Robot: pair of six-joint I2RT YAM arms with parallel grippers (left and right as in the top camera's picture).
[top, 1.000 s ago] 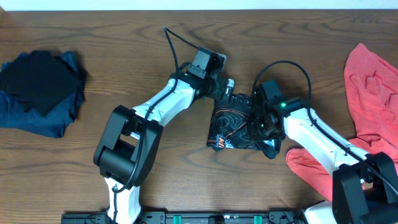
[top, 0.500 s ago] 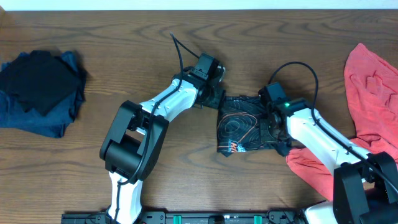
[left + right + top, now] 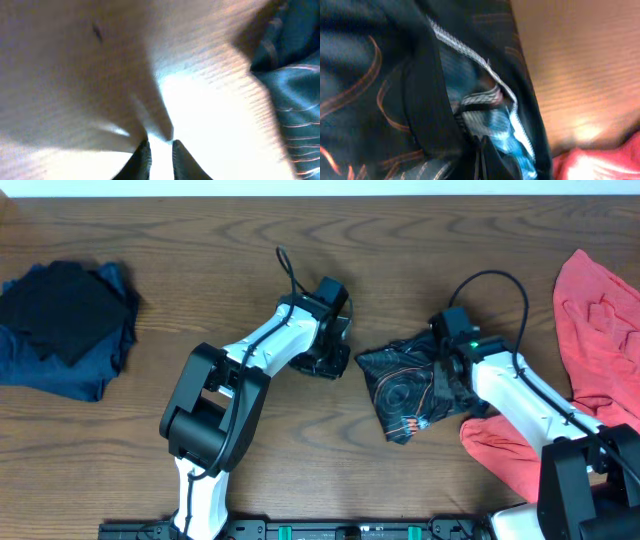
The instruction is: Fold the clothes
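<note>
1. Far left on the wooden table (image 3: pixel 200 260), a dark blue and black heap of cloth (image 3: pixel 65 325) lies well apart from both arms. Only the overhead camera takes it in.
2. The left gripper (image 3: pixel 332 362) hangs over bare wood just left of the black jersey (image 3: pixel 405 388), not touching it. Overhead its jaws cannot be read. The blurred left wrist view shows the fingers (image 3: pixel 142 160) drawn nearly together, a thin slit between them and nothing held.
3. The jersey sits right of centre in a crumpled mound, its orange contour lines facing up. The left wrist view catches only its edge, at the frame's right side.
4. The right gripper (image 3: pixel 447 375) is at the jersey's right side. Its wrist view shows the fingers pressed together on a fold of the fabric — a white-stitched seam and lighter inner cloth lie exposed there, detail the overhead view does not give.
5. The coral-red shirt (image 3: pixel 600 320) sprawls along the table's right edge, its near part just beside the jersey. A red corner shows at the bottom right of the right wrist view.
</note>
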